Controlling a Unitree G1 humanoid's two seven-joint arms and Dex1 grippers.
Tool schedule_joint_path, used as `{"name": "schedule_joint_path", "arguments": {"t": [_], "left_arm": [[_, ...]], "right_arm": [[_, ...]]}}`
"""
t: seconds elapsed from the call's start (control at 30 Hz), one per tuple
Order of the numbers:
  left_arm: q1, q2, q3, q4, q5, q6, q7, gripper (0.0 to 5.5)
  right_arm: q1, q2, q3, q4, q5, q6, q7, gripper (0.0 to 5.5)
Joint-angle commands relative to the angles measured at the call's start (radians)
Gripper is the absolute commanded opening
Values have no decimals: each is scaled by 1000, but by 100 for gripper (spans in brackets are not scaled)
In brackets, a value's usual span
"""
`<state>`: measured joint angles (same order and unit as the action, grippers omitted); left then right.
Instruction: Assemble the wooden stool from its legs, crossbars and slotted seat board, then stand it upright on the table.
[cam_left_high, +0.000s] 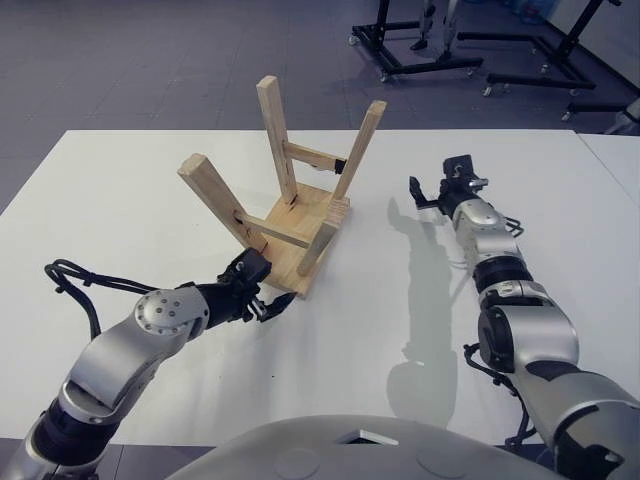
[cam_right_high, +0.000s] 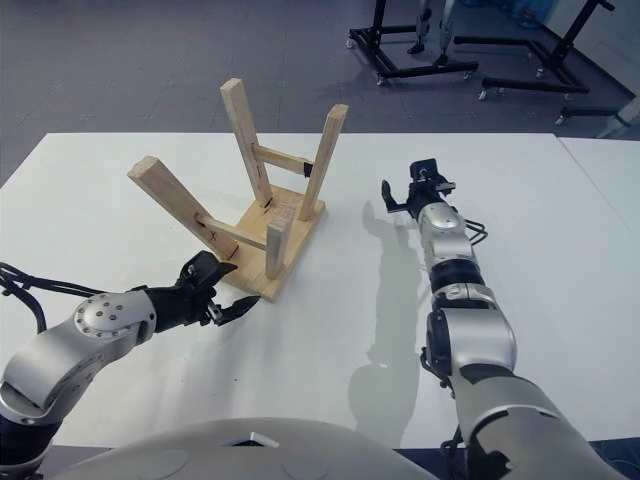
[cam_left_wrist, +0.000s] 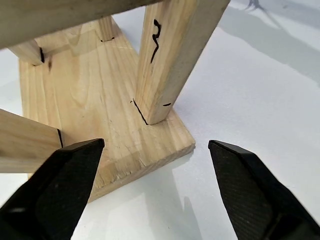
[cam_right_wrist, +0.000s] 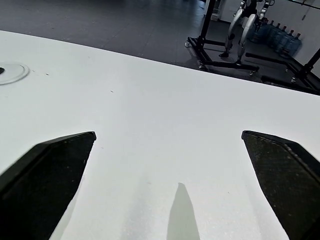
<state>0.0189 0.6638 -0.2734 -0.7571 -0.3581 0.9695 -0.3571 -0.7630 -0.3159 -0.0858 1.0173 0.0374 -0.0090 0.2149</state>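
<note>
The wooden stool rests upside down on the white table, seat board flat and legs pointing up. Two tall legs at the far side are joined by a crossbar. Another crossbar links the near, slanted legs. My left gripper is open just off the board's near corner, and the corner lies between its fingers without touching them. My right gripper hovers open over bare table to the right of the stool, holding nothing.
Black wheeled frames stand on the floor beyond the table's far edge. A second white table adjoins at the right. A small round mark lies on the tabletop. Open white surface stretches left and right of the stool.
</note>
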Motion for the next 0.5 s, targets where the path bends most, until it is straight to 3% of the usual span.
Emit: {"name": "schedule_joint_path", "arguments": {"t": [0.03,0.37,0.5], "left_arm": [[36,-86,-94,-26,98,27,129,383],[133,-286,-291,22,281,17,357,383],[154,-373,-293,128,349,34,443,383]], "right_arm": [[-98,46,45,6,-32,24,33,540],[-202,89,108,46,-78,24,117,540],[-184,83,105,34,-81,25,117,540]]}}
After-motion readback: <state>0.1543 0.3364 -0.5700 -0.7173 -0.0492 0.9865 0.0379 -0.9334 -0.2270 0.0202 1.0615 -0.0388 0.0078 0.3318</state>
